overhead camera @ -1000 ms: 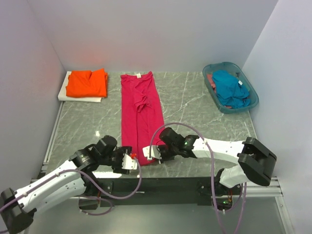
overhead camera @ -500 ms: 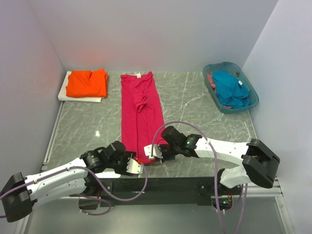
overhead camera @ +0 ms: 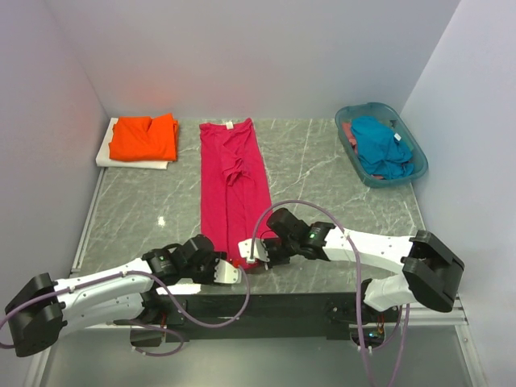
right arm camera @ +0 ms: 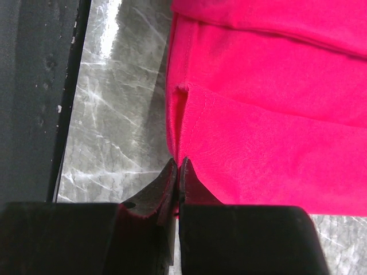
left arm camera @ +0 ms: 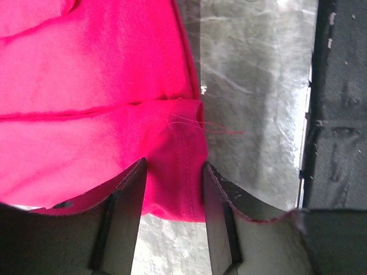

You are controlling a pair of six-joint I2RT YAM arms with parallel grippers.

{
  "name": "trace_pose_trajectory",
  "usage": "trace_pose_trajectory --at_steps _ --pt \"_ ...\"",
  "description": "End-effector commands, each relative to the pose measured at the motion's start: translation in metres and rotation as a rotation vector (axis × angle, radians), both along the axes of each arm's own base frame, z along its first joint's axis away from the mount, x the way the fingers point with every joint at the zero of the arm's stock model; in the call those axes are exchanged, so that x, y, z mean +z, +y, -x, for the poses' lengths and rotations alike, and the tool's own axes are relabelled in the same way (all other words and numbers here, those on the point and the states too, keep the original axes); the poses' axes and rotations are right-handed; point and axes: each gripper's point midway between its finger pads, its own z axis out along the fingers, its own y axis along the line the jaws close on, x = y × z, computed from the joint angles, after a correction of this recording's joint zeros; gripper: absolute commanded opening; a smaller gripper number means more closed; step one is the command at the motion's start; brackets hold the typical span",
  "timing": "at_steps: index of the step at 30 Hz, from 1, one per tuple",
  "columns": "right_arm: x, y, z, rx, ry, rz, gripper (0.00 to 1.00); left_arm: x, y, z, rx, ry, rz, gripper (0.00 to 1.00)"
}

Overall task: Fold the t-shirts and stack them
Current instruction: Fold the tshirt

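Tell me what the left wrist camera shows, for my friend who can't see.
The left claw, its two dark fingers apart, straddles the bottom hem corner of a magenta-red t-shirt. The shirt lies flat on a grey marbled table.

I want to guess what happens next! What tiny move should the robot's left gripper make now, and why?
Probably close the left gripper on the near hem of the magenta t-shirt. Its jaws straddle that hem with cloth between them but are not yet pinching, while the right gripper is shut on the hem's other corner. Both corners likely need holding before folding.
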Motion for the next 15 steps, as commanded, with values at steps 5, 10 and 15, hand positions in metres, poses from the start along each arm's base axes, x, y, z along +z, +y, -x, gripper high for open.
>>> trace_pose_trajectory --at_steps 5,10,15 --pt "0.021 0.004 -0.001 -0.002 -0.003 -0.067 0.0 0.002 -0.01 -0.002 0.02 -0.005 0.017 0.46" --pt "0.022 0.003 -0.002 -0.003 -0.001 -0.07 0.0 0.0 -0.012 0.002 -0.006 0.005 0.003 0.18" --pt "0.022 0.003 -0.001 -0.004 0.007 -0.068 0.0 0.0 -0.012 0.007 -0.029 0.013 0.01 0.0"
